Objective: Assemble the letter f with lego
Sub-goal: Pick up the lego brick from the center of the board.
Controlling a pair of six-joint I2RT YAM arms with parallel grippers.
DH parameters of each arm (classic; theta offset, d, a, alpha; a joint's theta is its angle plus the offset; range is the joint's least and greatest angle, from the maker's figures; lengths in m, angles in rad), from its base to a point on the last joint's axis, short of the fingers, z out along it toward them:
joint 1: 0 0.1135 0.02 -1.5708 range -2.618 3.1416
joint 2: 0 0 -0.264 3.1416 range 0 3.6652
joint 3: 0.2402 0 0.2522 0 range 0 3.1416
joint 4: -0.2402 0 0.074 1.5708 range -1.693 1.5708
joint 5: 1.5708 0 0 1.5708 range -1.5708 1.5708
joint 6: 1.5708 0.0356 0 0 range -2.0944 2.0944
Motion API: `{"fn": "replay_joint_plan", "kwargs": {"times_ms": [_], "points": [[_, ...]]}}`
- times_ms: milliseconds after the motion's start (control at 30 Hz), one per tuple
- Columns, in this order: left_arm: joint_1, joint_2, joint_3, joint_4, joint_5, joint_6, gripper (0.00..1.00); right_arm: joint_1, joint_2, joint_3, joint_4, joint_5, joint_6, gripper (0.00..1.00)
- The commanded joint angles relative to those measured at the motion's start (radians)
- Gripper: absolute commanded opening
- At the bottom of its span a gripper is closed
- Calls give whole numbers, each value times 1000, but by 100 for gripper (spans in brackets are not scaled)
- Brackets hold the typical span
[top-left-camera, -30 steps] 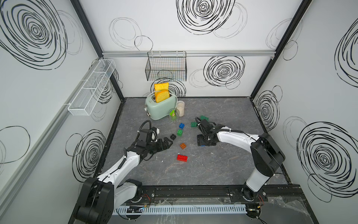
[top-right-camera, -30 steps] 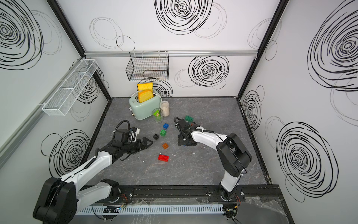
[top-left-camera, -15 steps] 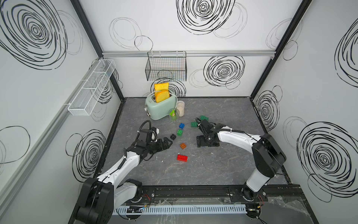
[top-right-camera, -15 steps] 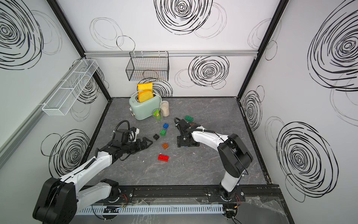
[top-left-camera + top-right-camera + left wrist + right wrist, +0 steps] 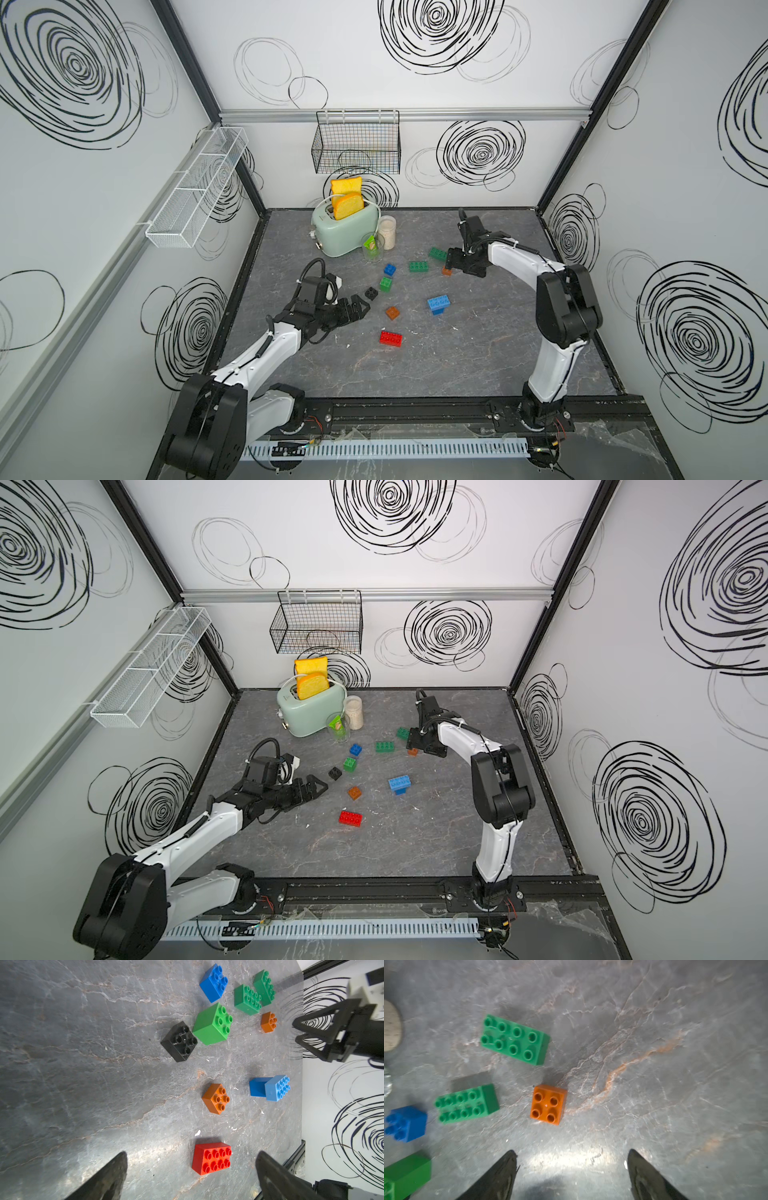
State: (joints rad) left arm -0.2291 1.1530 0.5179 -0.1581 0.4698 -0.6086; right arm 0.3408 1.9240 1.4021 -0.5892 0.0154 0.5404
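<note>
Lego bricks lie scattered on the grey floor. A light blue oblong brick sits on a blue one, standing free mid-floor. Around it are a red oblong brick, an orange square, a black square, a green square, a blue square and two green oblongs. My right gripper is open and empty, hovering just short of a small orange brick. My left gripper is open and empty, low near the black brick, with the red brick ahead of its fingers.
A mint toaster holding toast stands at the back, with a glass and a jar beside it. A black wire basket hangs on the back wall and a white mesh shelf on the left wall.
My right gripper has let go of the light blue and blue stack and moved toward the back, over the small orange brick. The left arm has not moved.
</note>
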Motion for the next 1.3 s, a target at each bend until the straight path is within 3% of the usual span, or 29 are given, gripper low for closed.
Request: {"fn": "replay_joint_plan", "kwargs": {"times_ms": [0,333,833,1067,1267], "points": [[1,18,14,9,-11,18,98,12,62,45,10,-38,-13,81],[1,44,16,2,-13,21,98,13,158,89,49,-30,3,73],[4,56,17,-10,-22,23,98,19,232,162,34,-11,10,51],[3,64,20,-12,-19,27,98,39,219,161,11,25,-17,38],[-39,82,42,2,18,43,98,76,144,154,-26,67,-68,36]]}}
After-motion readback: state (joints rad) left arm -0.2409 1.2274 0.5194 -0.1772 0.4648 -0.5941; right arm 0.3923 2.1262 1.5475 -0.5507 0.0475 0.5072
